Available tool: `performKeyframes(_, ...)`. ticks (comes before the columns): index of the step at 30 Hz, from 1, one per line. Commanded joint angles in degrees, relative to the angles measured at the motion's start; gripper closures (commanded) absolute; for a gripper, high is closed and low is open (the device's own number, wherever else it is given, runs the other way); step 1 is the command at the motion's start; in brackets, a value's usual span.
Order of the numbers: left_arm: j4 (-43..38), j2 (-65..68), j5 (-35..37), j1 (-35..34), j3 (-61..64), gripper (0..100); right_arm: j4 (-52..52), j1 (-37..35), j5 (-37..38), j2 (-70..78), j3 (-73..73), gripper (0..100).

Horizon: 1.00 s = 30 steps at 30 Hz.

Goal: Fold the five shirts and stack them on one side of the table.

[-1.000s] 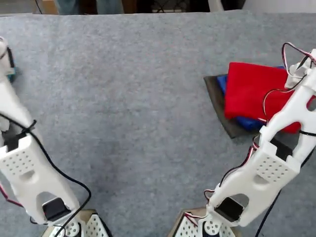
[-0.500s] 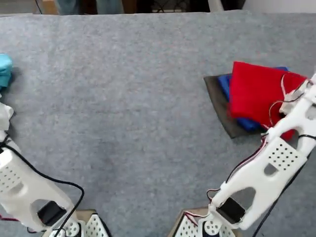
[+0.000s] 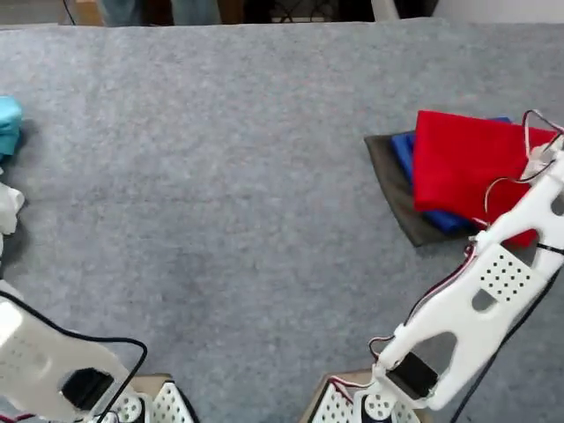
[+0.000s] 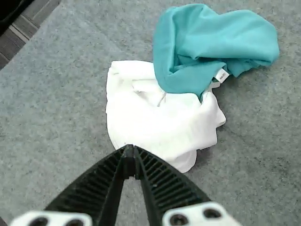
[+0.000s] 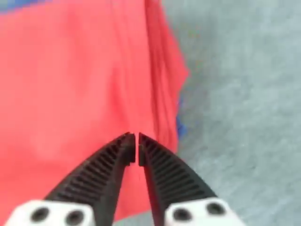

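My left gripper (image 4: pixel 130 153) has retreated toward 7 o'clock; it is empty, and the right gripper (image 5: pixel 132 141) has closed on the red shirt. Grabbing the white shirt (image 4: pixel 155 127) may drag the teal shirt (image 4: pixel 211 42).

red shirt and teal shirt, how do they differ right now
The red shirt is folded flat with straight edges; the teal shirt is a crumpled, unfolded heap. The red shirt tops a stack over a blue shirt and a dark shirt; the teal shirt drapes partly over a loose white shirt. They lie at opposite sides of the table. Both rest on another shirt.
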Motion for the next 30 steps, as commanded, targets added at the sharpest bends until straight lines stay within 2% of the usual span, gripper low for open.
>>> performKeyframes(1,0.4,-2.9,0.3,-1.8,3.1,97,0.5,-1.7,0.4,-2.5,-5.4,97.0)
performKeyframes(3,0.4,-2.7,-1.8,-2.3,6.0,95,0.5,-2.2,0.3,-5.1,-3.6,96.9)
performKeyframes(6,-0.4,-2.2,-2.8,-2.4,13.3,86,0.5,-4.4,0.2,-8.9,-2.2,96.9)
performKeyframes(8,-3.4,-0.8,-2.7,-2.5,19.0,82,0.5,-6.4,0.3,-11.2,-1.9,96.9)
performKeyframes(13,-14.7,4.8,-1.9,-2.5,32.5,82,0.6,-11.5,-0.2,-14.4,-1.8,96.9)
performKeyframes(17,-23.6,9.4,-1.1,-3.4,38.7,82,0.6,-14.0,-0.3,-14.8,-1.8,96.9)
performKeyframes(21,-29.5,13.3,2.5,-4.2,39.9,84,0.6,-16.0,-1.8,-15.0,-1.8,96.9)
performKeyframes(25,-30.3,15.9,2.3,-3.6,39.3,98,0.6,-17.5,-1.8,-15.0,-1.8,96.9)
performKeyframes(28,-29.3,16.5,2.3,-2.8,40.0,97,0.6,-17.9,-1.8,-15.0,-1.9,96.9)
performKeyframes(30,-25.7,16.1,2.2,-2.6,38.8,97,0.6,-18.2,-1.8,-15.0,-2.1,96.9)
